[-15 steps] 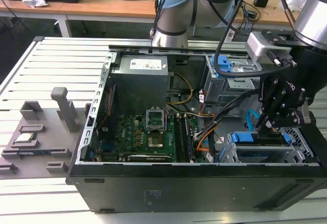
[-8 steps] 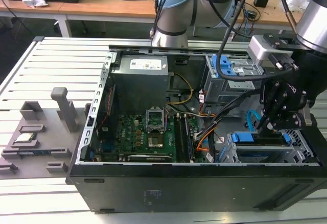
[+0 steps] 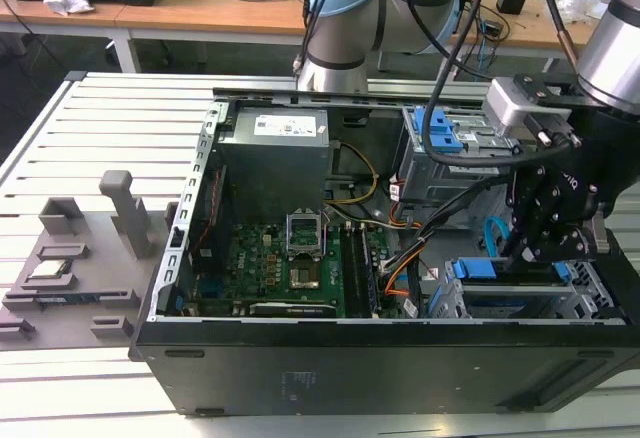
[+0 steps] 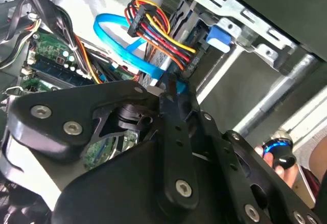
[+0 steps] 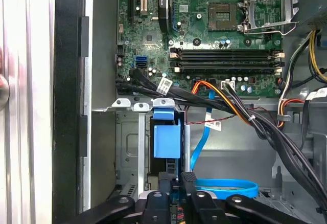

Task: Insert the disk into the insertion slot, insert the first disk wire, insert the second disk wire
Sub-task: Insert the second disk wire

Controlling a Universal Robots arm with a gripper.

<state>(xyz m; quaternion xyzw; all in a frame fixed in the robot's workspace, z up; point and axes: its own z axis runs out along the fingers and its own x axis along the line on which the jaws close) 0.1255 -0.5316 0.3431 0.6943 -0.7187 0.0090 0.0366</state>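
A: Where is the hand (image 3: pixel 528 248)?

B: Lower right of the exterior view, down inside the open computer case (image 3: pixel 300 368), at the cage (image 3: pixel 590 293) in that corner.

A: The disk?

B: Its blue frame (image 5: pixel 167 137) sits in the cage's bay, at lower centre of the first wrist view, just above the fingertips (image 5: pixel 188 177).

A: Hand state?

B: The fingertips stand close together at the blue cable (image 5: pixel 225 187), which loops beside them. Whether they pinch its plug, I cannot tell.

A: The wire bundle?

B: In the second wrist view the orange-red bundle (image 4: pixel 153 27) ends in a black plug (image 4: pixel 134 24) at upper centre, with the blue cable curving beneath it.
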